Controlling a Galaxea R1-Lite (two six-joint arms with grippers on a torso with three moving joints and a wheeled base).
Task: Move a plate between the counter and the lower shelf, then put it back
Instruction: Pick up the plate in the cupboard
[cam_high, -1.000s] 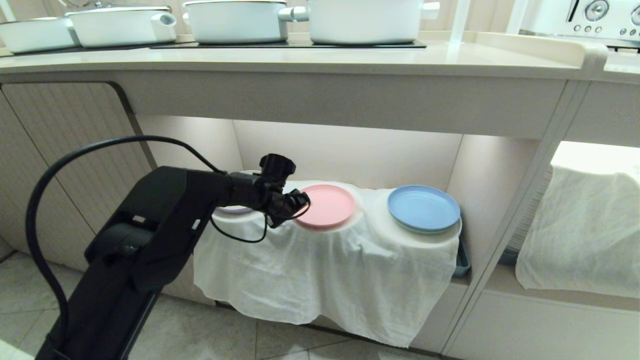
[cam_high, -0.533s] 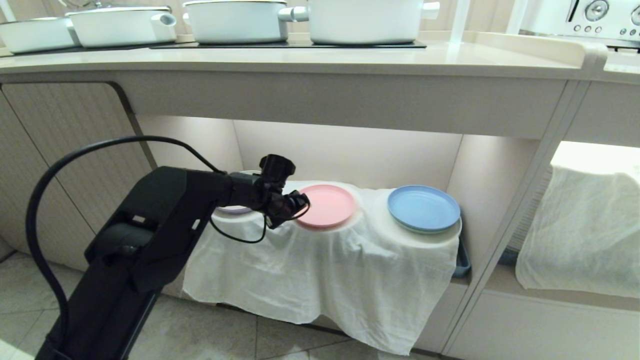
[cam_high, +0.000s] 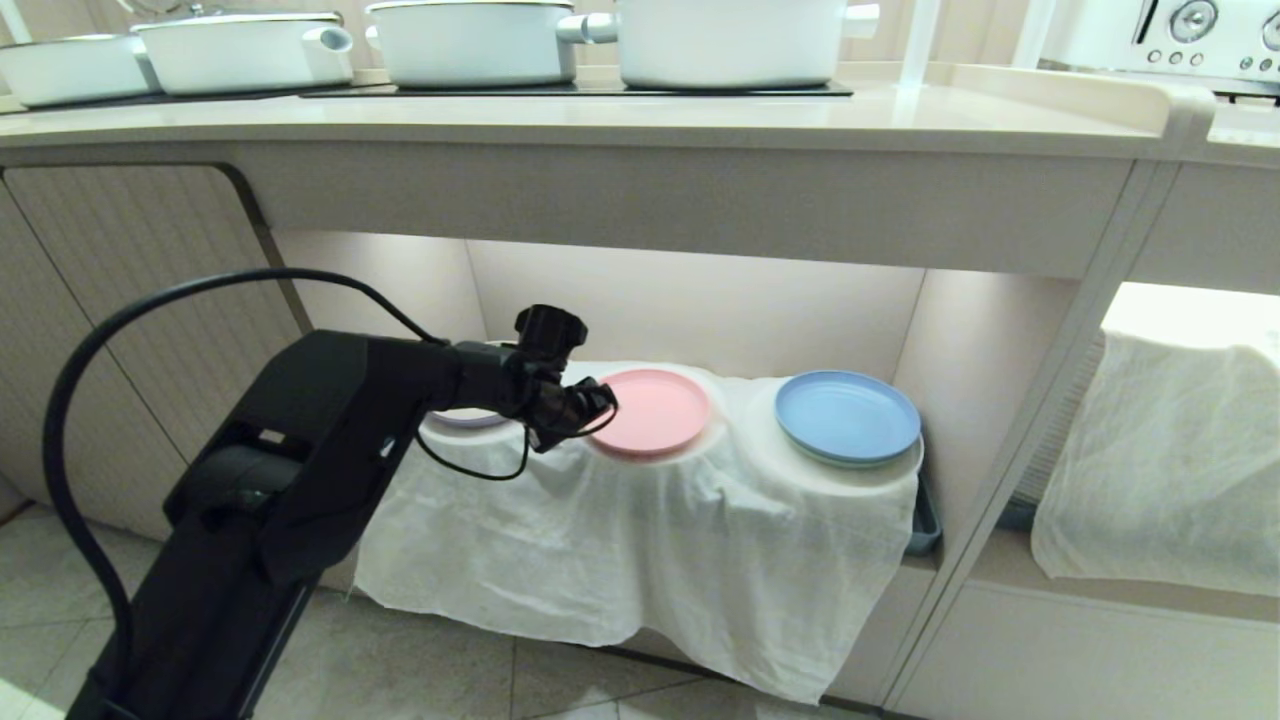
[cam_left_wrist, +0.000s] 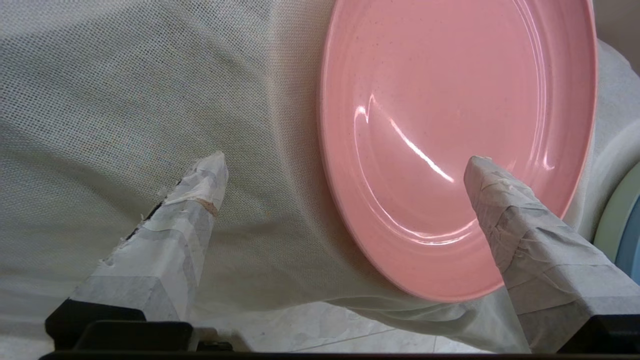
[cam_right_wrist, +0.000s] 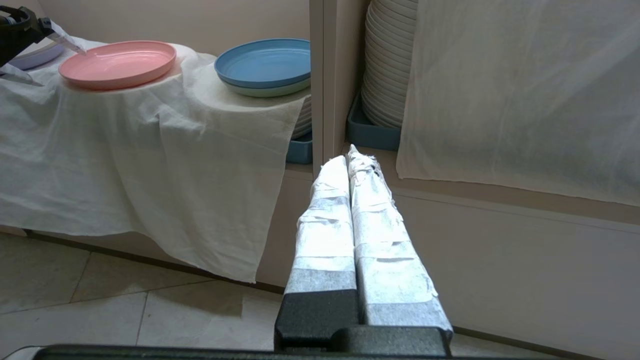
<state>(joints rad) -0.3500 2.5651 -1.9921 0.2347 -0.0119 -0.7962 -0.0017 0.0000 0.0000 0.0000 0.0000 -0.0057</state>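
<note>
Spread wide, left tool (cam_high: 590, 405) is held at the pink plate's (cam_high: 655, 410) nine o'clock rim on the lower shelf (cam_high: 690, 310); pickup is judged underway, and closing on the rim is needed.

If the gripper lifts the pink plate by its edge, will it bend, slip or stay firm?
The plate probably stays firm: it keeps its round shape on the soft cloth. Its glossy surface could slip between the open left gripper fingers. It looks thin, so likely light.
</note>
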